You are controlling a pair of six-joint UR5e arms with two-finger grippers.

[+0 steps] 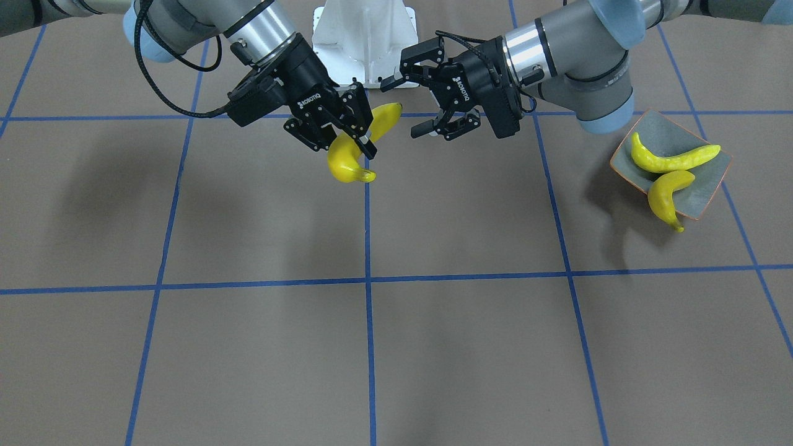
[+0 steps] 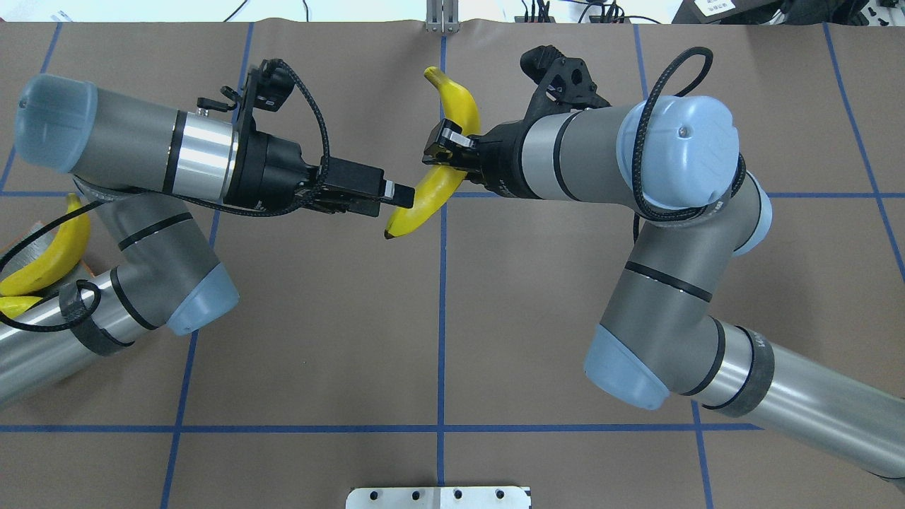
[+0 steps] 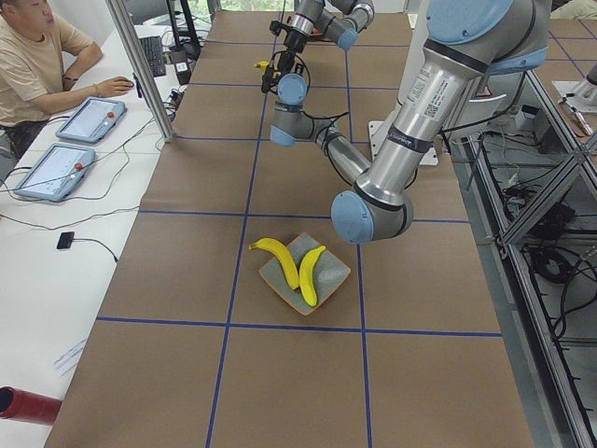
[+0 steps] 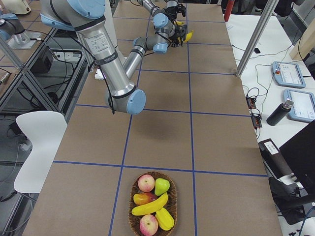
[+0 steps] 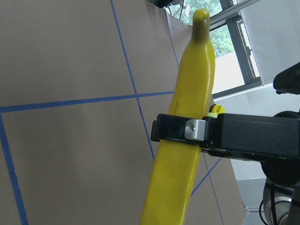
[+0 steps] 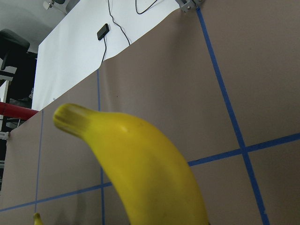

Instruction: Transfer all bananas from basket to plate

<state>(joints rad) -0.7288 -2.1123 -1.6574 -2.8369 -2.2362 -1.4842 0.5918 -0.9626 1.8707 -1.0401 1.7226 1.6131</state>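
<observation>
My right gripper [image 1: 358, 137] is shut on the middle of a yellow banana [image 1: 348, 162] and holds it in the air over the table's centre line. My left gripper [image 1: 407, 104] faces it with its fingers open around the banana's upper end [image 1: 387, 114], without closing on it. In the left wrist view the banana [image 5: 180, 164] fills the middle, with a black finger [image 5: 176, 128] of the right gripper across it. The grey-green plate [image 1: 670, 132] holds two bananas [image 1: 672, 160]; one [image 1: 668, 198] hangs over the rim. The basket [image 4: 131, 206] holds a banana [image 4: 149, 204] among other fruit.
The basket also holds apples [image 4: 146, 183], a pear [image 4: 162, 186] and another yellow fruit. The white robot base [image 1: 362, 37] stands behind the grippers. A person [image 3: 33, 56] sits at a side desk with tablets [image 3: 89, 119]. A red cylinder [image 3: 28, 406] lies beside the table.
</observation>
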